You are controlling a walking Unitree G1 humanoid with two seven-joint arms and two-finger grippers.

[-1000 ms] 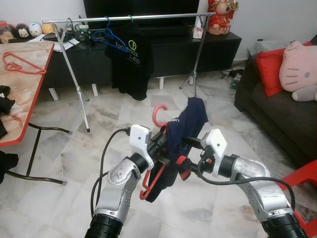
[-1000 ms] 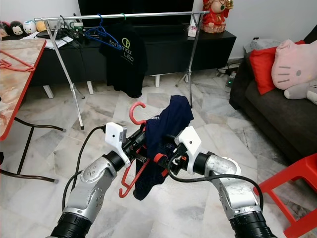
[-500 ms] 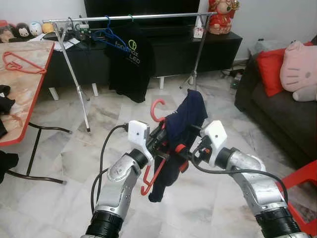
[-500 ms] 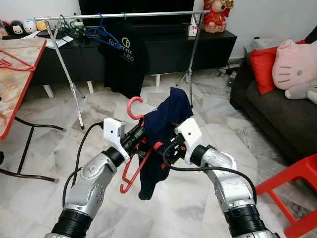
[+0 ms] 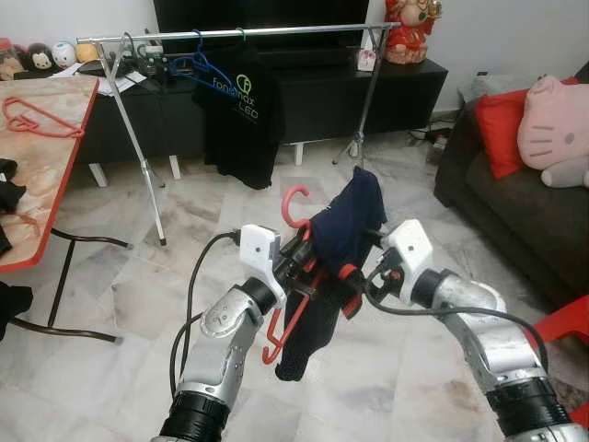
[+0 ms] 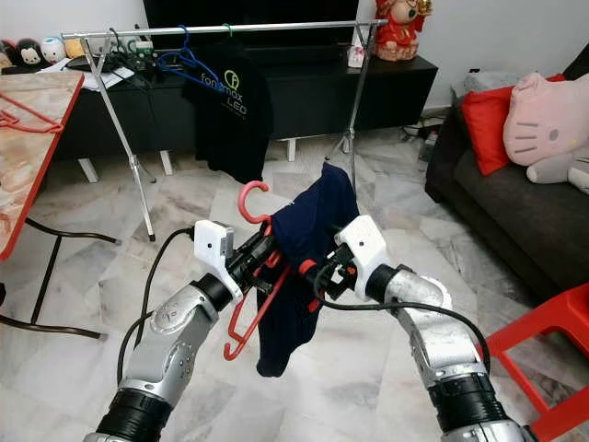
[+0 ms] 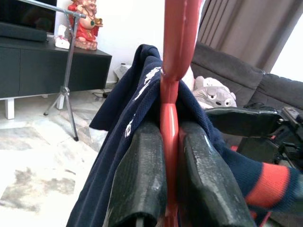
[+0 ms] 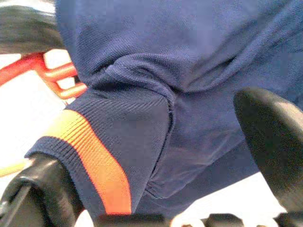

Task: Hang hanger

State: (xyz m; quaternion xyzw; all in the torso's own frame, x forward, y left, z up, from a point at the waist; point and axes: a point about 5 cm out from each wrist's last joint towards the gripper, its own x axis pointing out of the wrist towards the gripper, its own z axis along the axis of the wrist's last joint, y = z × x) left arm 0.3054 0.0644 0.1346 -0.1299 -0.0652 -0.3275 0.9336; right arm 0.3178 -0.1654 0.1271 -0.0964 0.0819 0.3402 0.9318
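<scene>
A red plastic hanger (image 5: 293,201) carries a navy shirt (image 5: 348,221) with an orange-striped cuff. My left gripper (image 5: 300,265) is shut on the hanger's neck (image 7: 169,118), just under the hook, holding it upright at chest height. My right gripper (image 5: 357,276) stands open at the shirt's right side, and the cuff (image 8: 90,161) lies draped between its fingers (image 8: 271,137). The silver clothes rail (image 5: 239,32) stands farther ahead, about two metres off, with a black T-shirt (image 5: 241,120) and a blue hanger (image 5: 196,64) on it.
A red-edged table (image 5: 55,166) with another red hanger (image 5: 32,116) stands at the left. A dark sofa (image 5: 515,216) with a red cushion and pink plush is at the right, and a red stool (image 5: 569,324) lies near right. Marble floor lies between me and the rail.
Both arms raised the hanger and shirt a little. My right gripper has since moved a little forward. The left grip on the hanger is unchanged.
</scene>
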